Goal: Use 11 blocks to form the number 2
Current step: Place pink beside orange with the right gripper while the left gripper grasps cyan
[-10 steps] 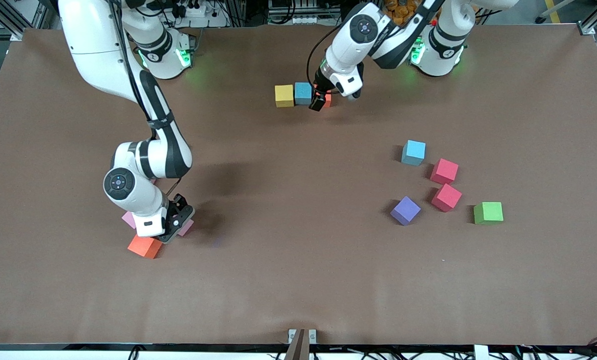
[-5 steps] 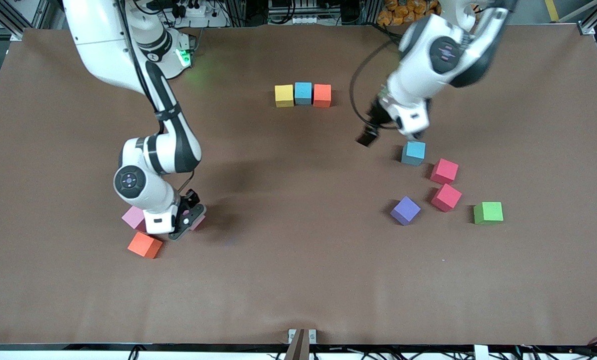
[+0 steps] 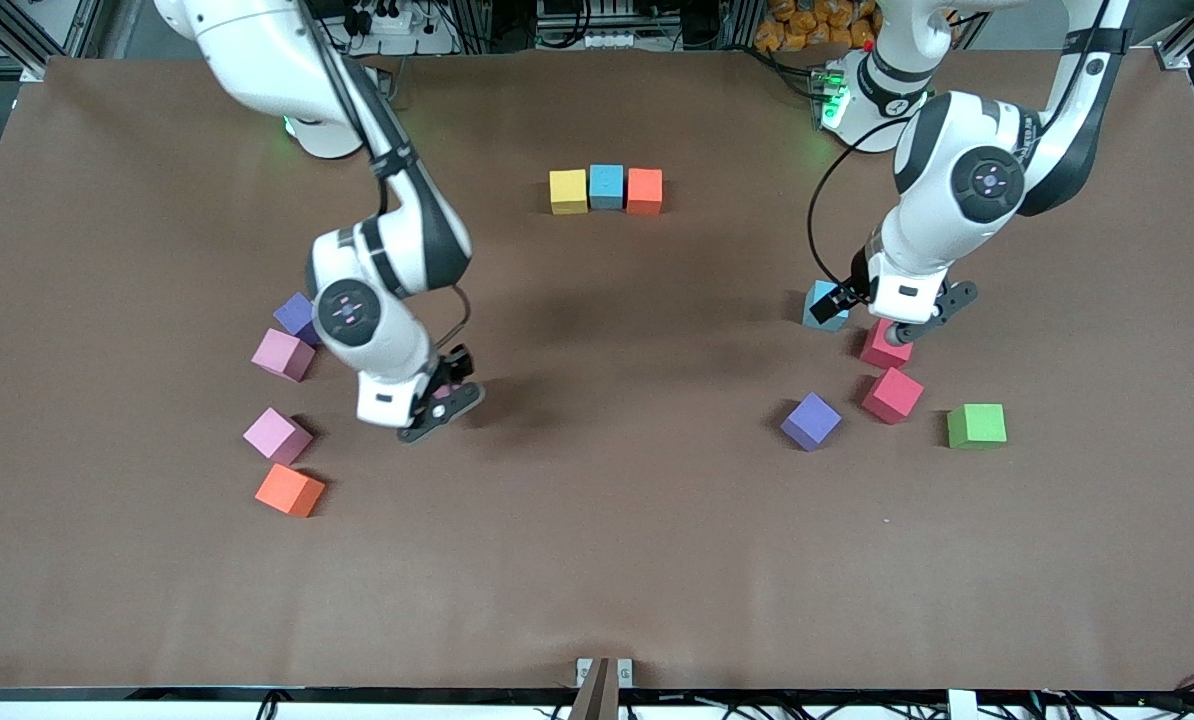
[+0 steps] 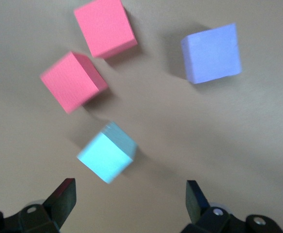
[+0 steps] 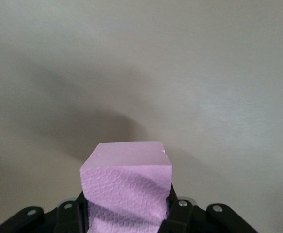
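Right wrist view: my right fingers (image 5: 179, 216) are clamped on a pink block (image 5: 127, 179), over the bench (image 3: 597, 560) toward nine o'clock. My left fingers (image 4: 64, 196) stand wide apart, holding nothing, above a light blue block (image 4: 107, 155) and a red block (image 3: 877, 355), toward three o'clock. A yellow, blue and orange row (image 3: 606, 188) sits touching at twelve o'clock.

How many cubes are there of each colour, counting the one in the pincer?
Pink cubes: 3
Red cubes: 2
Orange cubes: 2
Light blue cubes: 2
Purple cubes: 2
Yellow cube: 1
Green cube: 1
Total: 13
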Robot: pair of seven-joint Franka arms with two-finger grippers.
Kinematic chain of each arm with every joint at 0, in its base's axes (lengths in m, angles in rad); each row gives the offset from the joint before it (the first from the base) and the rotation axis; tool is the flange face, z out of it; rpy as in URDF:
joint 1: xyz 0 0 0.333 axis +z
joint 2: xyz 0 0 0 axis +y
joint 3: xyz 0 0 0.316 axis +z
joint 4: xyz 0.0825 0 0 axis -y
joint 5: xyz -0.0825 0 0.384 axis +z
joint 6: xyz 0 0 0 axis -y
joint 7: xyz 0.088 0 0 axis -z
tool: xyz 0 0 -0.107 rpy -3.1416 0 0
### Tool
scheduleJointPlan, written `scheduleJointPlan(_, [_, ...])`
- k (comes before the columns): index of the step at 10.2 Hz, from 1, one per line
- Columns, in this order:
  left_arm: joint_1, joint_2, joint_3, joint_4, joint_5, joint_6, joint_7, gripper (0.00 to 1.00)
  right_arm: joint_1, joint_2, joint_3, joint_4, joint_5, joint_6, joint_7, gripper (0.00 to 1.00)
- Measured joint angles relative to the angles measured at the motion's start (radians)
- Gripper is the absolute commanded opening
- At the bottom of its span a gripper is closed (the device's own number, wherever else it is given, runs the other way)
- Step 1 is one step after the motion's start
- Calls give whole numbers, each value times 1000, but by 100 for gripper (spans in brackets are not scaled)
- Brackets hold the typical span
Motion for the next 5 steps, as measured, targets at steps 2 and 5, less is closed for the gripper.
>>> scheduleJointPlan(2, [-1,0,35,-22,39,1,258,100,107,-5,0,-3,0,-1,214,23])
scheduleJointPlan(5, [0,-3,70,-85,42,68,532,100,242,-5,0,-6,-1,5,533,23])
